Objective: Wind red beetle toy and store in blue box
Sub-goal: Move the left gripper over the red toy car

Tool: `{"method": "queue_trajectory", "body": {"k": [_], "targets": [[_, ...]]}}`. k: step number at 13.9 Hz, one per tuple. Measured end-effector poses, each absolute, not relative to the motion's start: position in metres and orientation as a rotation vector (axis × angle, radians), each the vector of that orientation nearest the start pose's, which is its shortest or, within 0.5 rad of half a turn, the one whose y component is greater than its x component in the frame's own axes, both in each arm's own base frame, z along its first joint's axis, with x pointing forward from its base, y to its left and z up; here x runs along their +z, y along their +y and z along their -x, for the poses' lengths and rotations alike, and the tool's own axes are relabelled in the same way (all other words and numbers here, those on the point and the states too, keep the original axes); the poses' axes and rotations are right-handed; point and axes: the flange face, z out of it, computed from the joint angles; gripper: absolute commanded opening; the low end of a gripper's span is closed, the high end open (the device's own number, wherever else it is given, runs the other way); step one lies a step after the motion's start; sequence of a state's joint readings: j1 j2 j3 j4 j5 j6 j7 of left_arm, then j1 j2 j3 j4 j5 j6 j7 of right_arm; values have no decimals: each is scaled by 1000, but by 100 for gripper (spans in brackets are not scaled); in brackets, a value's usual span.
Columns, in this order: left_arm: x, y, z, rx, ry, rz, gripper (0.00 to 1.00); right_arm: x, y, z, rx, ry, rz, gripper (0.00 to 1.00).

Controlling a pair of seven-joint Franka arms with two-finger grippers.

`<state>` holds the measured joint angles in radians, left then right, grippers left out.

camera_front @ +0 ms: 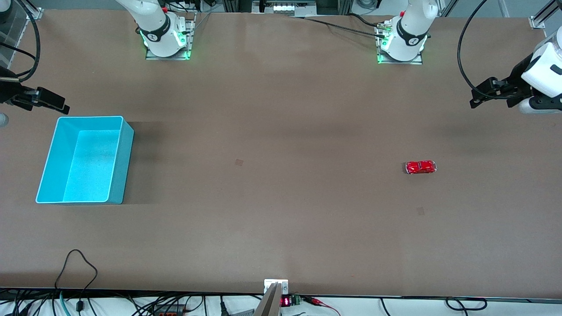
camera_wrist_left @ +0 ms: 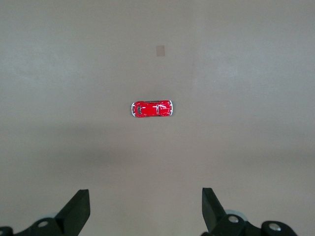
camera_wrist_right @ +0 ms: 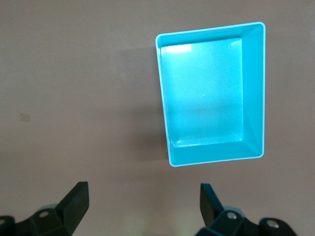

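The red beetle toy [camera_front: 420, 167] stands on its wheels on the brown table, toward the left arm's end. In the left wrist view the toy [camera_wrist_left: 152, 108] lies well clear of my left gripper [camera_wrist_left: 145, 191], which is open and empty. That left gripper [camera_front: 483, 94] hangs in the air above the table's edge at its own end. The blue box [camera_front: 92, 166] sits empty at the right arm's end. My right gripper [camera_front: 48, 103] hovers open above the table beside the box's farther rim. Seen from the right wrist, the box [camera_wrist_right: 206, 98] is apart from the right gripper [camera_wrist_right: 143, 186].
The two arm bases [camera_front: 164, 37] [camera_front: 401, 41] stand along the table's farther edge. Two small dark patches [camera_front: 239, 162] [camera_front: 420, 211] mark the tabletop. Cables [camera_front: 77, 272] and a camera mount [camera_front: 275, 289] sit at the nearest edge. Bare table lies between toy and box.
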<state>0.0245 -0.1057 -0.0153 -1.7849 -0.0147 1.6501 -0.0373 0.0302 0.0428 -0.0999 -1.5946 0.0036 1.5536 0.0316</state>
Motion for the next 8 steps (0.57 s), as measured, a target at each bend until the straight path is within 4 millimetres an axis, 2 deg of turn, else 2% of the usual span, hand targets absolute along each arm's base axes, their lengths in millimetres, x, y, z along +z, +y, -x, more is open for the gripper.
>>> {"method": "queue_trajectory", "body": {"k": [5, 8], "targets": [[583, 0, -524, 69, -69, 3152, 100, 588, -38, -562, 131, 159, 3134, 100], [561, -2, -528, 168, -63, 3148, 100, 588, -38, -562, 131, 159, 3134, 100]]}}
